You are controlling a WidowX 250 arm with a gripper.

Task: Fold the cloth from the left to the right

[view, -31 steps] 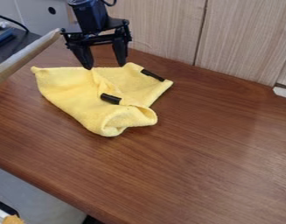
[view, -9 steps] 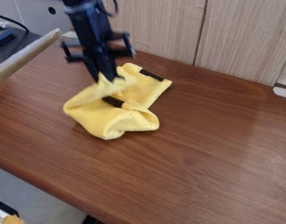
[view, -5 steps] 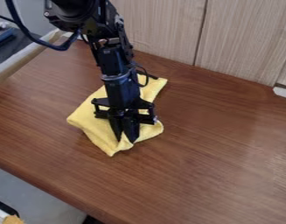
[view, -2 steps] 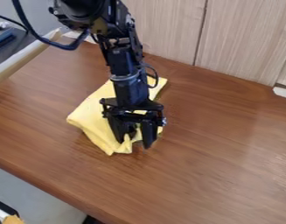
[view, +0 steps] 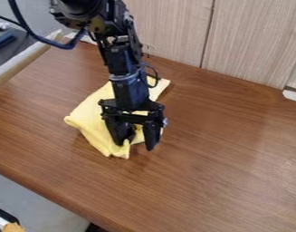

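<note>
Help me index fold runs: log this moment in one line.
yellow cloth: on table, near edge bunched | gripper: fingers apart, at cloth's near end

Brown wood-grain table [view: 222, 154] before pale wood-grain panels [view: 253, 41]
Dark vertical seam [view: 208, 34] at one o'clock; smooth grey surface [view: 50, 208] at seven.

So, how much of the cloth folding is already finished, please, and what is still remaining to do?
Already done, it seems: the yellow cloth lies mostly folded under the gripper, though the arm hides its middle. In hand: the jaws stand apart at its bunched near corner, perhaps for letting go. Remaining, probably: moving the arm away and maybe smoothing that corner, which is not flat.
</note>
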